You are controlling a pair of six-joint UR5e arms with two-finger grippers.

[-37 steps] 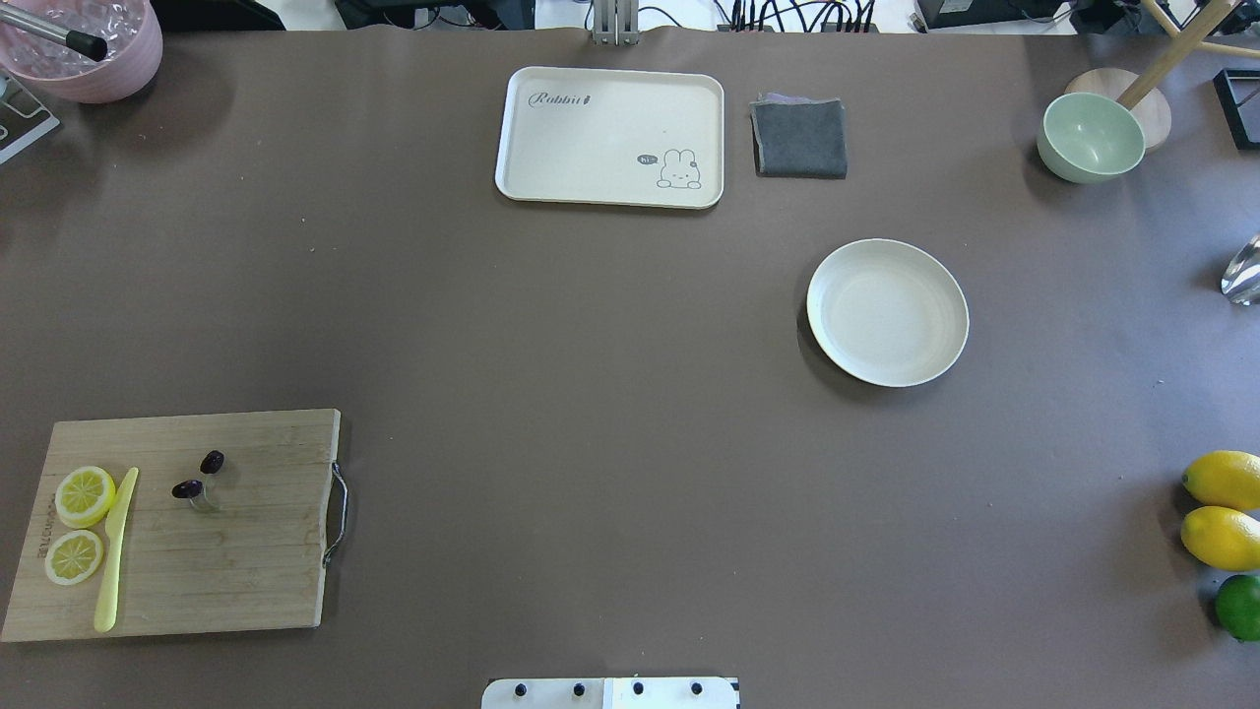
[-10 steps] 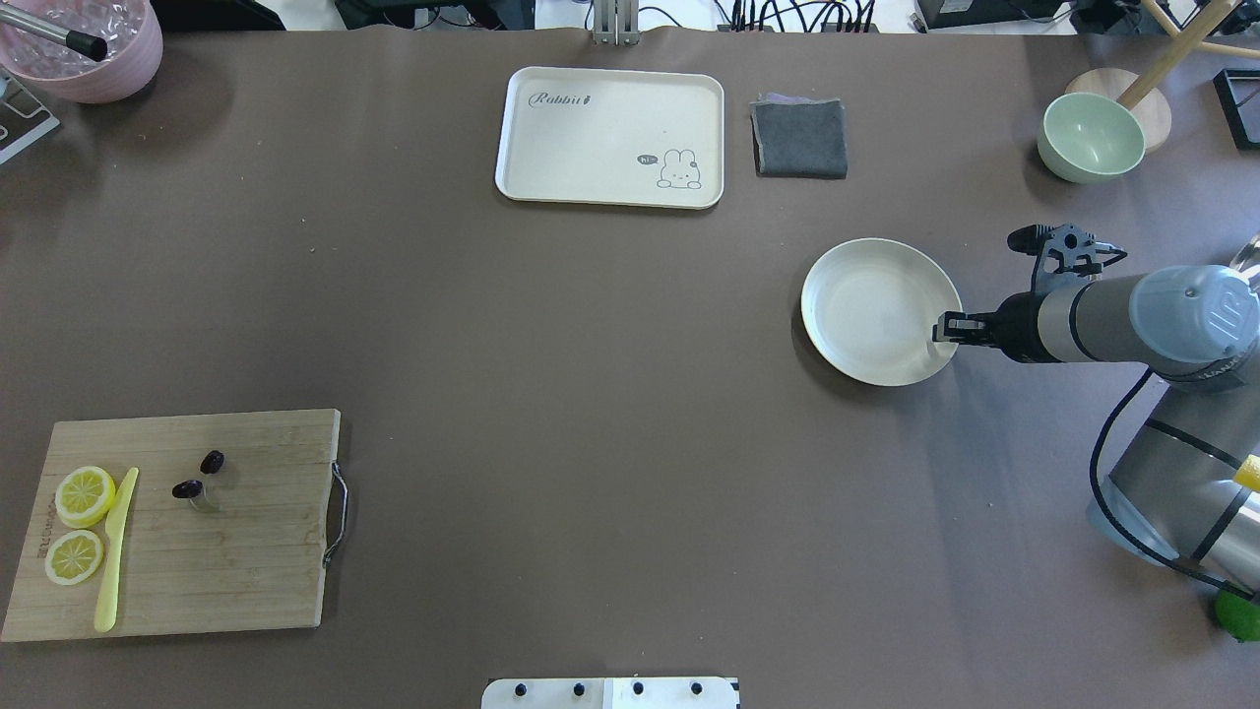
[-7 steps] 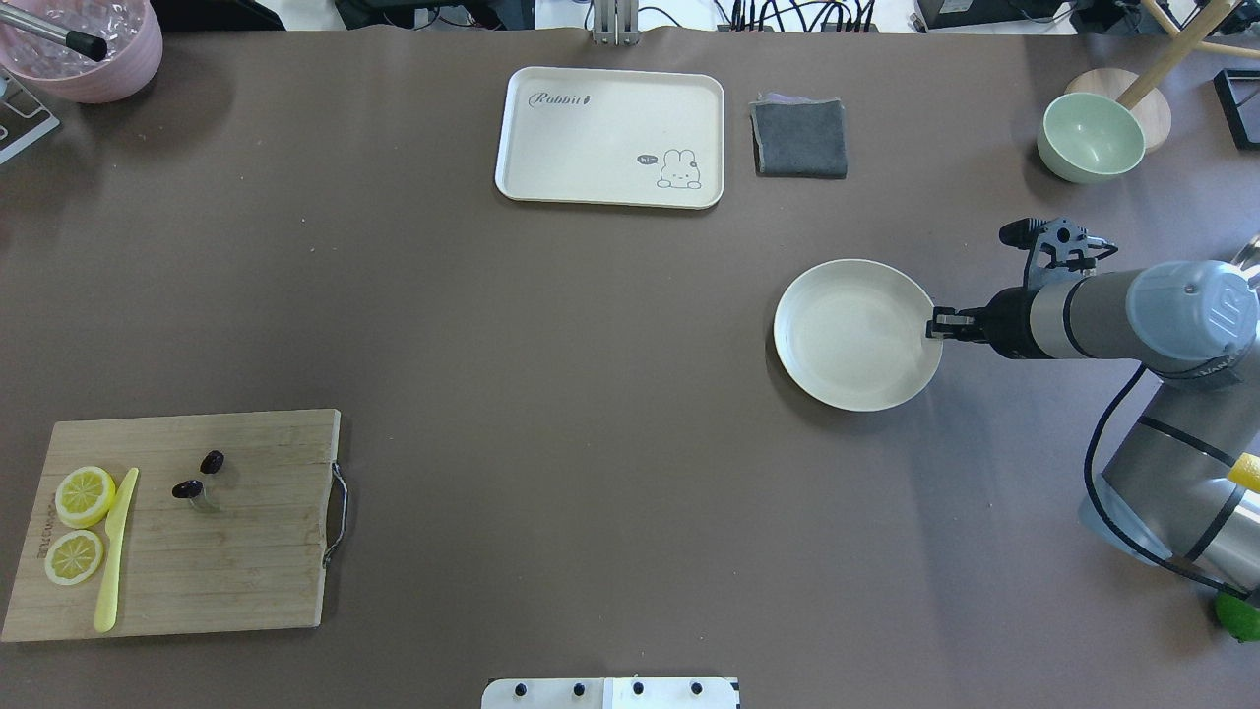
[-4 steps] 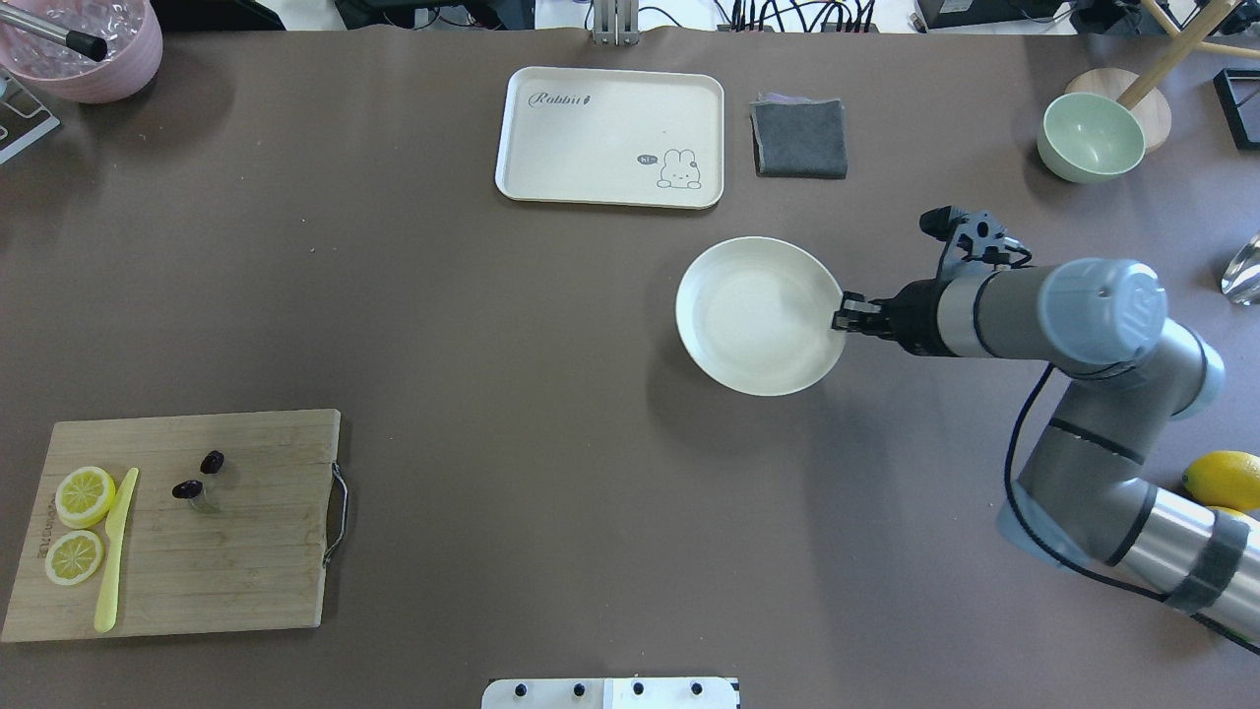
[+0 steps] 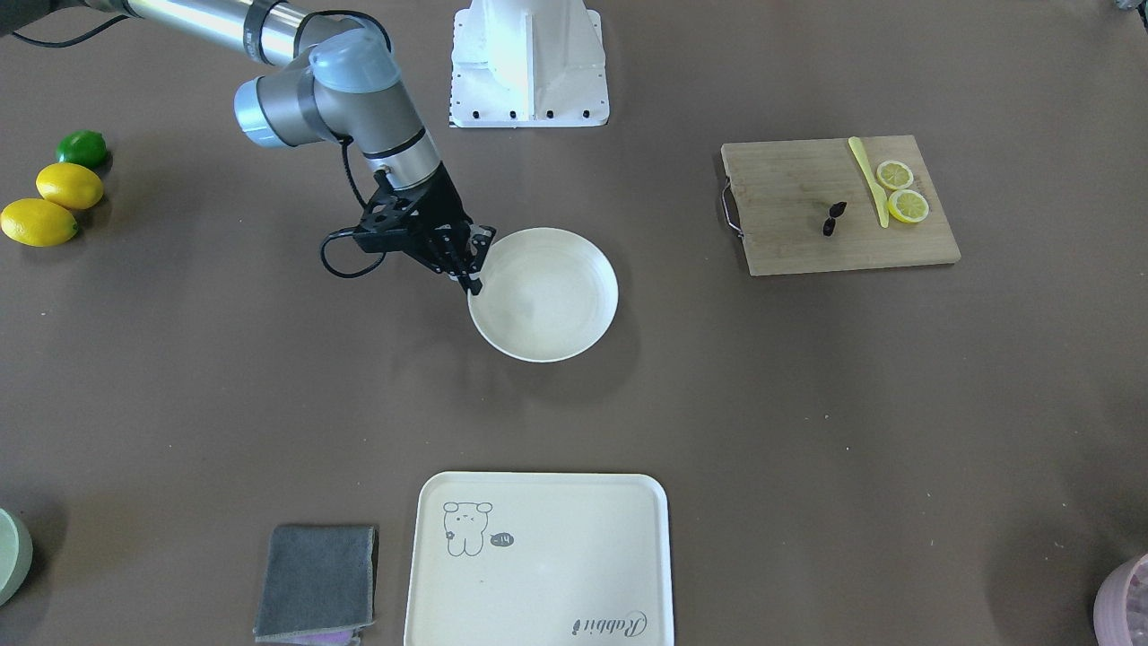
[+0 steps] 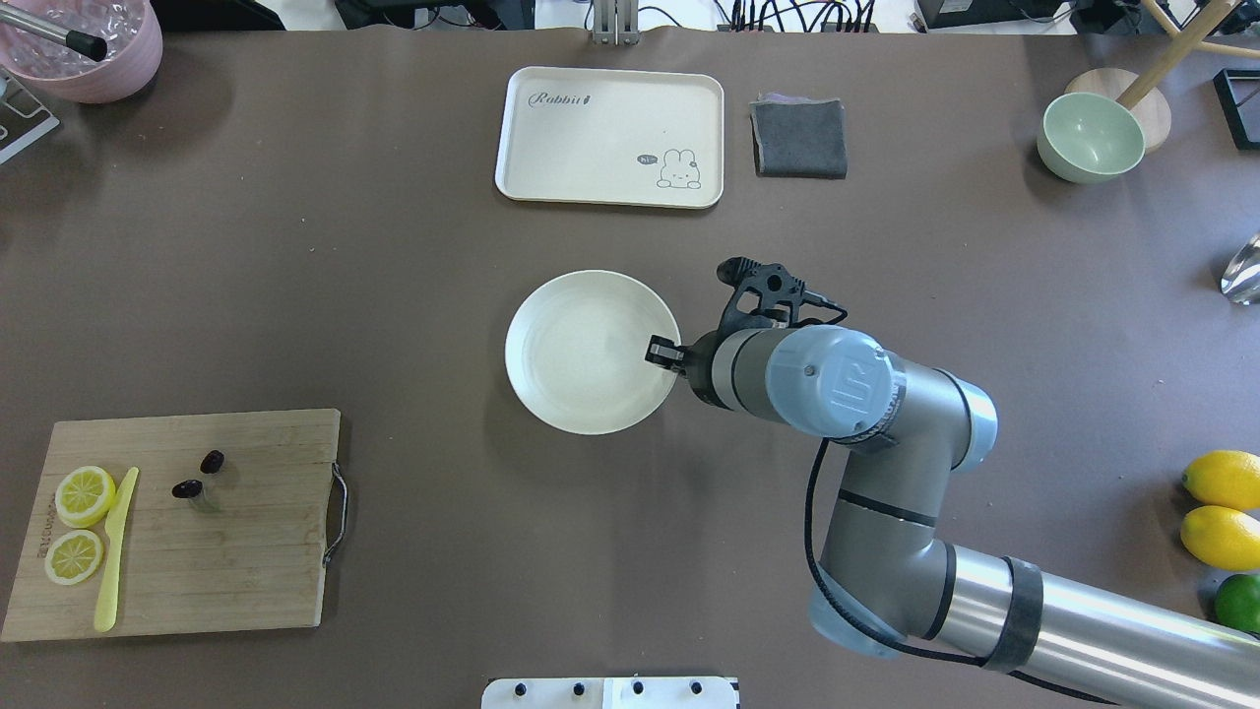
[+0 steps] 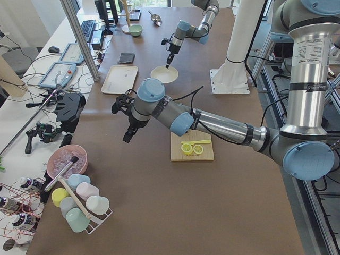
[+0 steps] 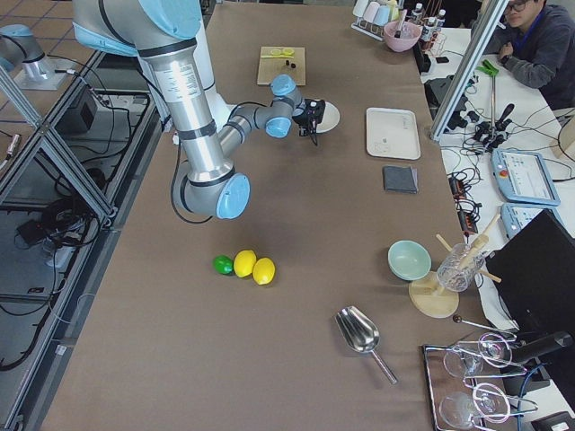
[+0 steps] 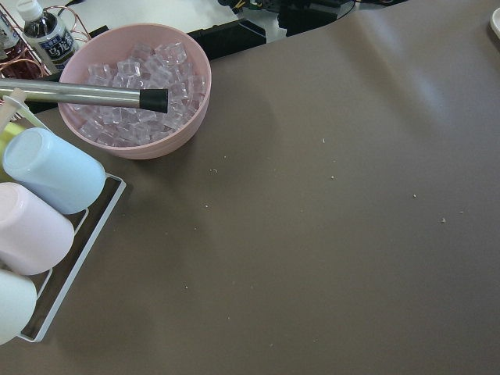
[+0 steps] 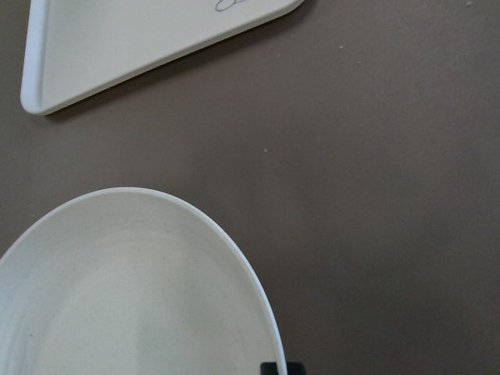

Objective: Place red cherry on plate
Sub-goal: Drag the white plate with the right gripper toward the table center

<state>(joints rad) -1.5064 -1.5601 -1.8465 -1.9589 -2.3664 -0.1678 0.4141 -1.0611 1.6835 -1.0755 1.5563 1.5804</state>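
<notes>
The red cherry, two tiny dark ovals, lies on the wooden cutting board at the near left; it also shows small in the front-facing view as the cherry. The cream plate sits mid-table. My right gripper is shut on the plate's right rim, and in the right wrist view one fingertip meets the plate at its edge. My left gripper hangs over the table's far left end, above bare table. It shows only in the left side view, so I cannot tell its state.
On the board lie two lemon slices and a yellow knife. A rabbit tray and grey cloth sit at the back. A green bowl is back right, lemons near right, a pink ice bowl far left.
My right arm came in from the right, closed on the plate's rim and moved the plate leftward from the right half to mid-table. The cherry has not moved.
</notes>
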